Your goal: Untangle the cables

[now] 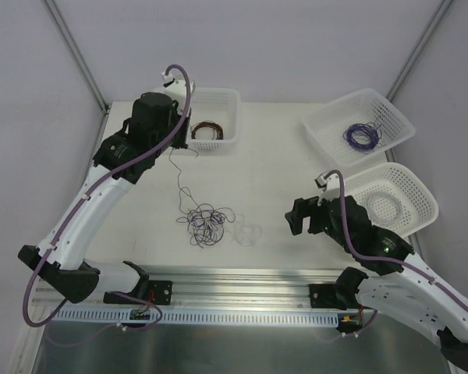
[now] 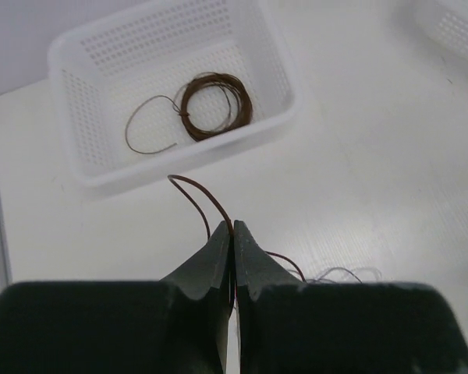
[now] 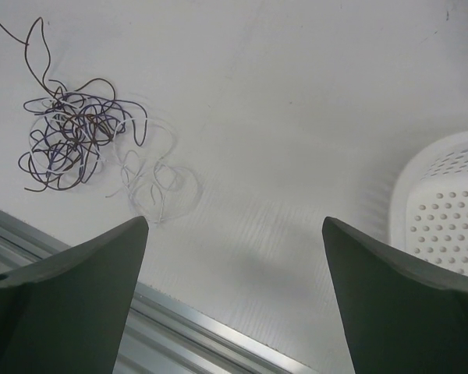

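The cables [image 1: 205,222] lie as a loose clump of dark brown and purple thin wires on the white table, left of centre. One brown strand [image 1: 178,183] rises from the clump to my left gripper [image 1: 173,146]. That gripper [image 2: 232,230] is shut on the brown strand [image 2: 196,195] just in front of a white basket [image 2: 179,167]. My right gripper [image 1: 295,220] hovers right of the clump, jaws wide open and holding nothing. In the right wrist view the clump [image 3: 66,136] sits at the upper left, well beyond the open gripper [image 3: 234,222]. A thin whitish wire [image 3: 156,183] lies beside the clump.
The far left basket [image 1: 226,100] holds a red-brown coil [image 1: 207,130]. A far right basket [image 1: 398,125] holds a purple coil [image 1: 362,136]. A nearer right basket [image 1: 421,199] holds a whitish coil [image 1: 382,206]. An aluminium rail [image 1: 242,276] runs along the near edge.
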Available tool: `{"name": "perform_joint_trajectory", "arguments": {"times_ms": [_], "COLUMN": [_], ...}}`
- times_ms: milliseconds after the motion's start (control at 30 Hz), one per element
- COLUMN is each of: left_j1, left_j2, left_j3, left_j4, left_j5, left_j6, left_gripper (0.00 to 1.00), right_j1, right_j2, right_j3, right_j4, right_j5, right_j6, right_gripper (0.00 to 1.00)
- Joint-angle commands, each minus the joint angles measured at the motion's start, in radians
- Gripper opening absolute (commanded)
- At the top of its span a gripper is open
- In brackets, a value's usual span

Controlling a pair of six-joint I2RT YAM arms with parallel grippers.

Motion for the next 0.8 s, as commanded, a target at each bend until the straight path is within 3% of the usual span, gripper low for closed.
{"name": "perform_joint_trajectory", "arguments": {"times_ms": [0,133,333,767], "left_j1": [0.091,0.161,0.171,0.218], "left_j2": [0.097,0.221,0.309,0.425], "left_j3": [0.142,0.318,0.496,0.624], "left_j4": [0.035,0.039,0.038,0.059], "left_j5": [0.003,0.039,0.083,0.069], "left_j6": [0.066,0.075,0.095,0.204], "left_gripper": [0.0,0.0,0.0,0.0], "right_j1": [0.0,0.001,0.001,0.001], "right_j2": [-0.042,-0.075,-0.131,-0.115], "right_j3": [-0.009,-0.012,-0.011,-0.012], "right_j4": [0.004,-0.034,-0.082,-0.079], "right_j5": [-0.032,-0.035,-0.035,-0.037], "right_j6": [0.016,0.02,0.032,0.013], "right_gripper": [0.97,0.97,0.97,0.97]}}
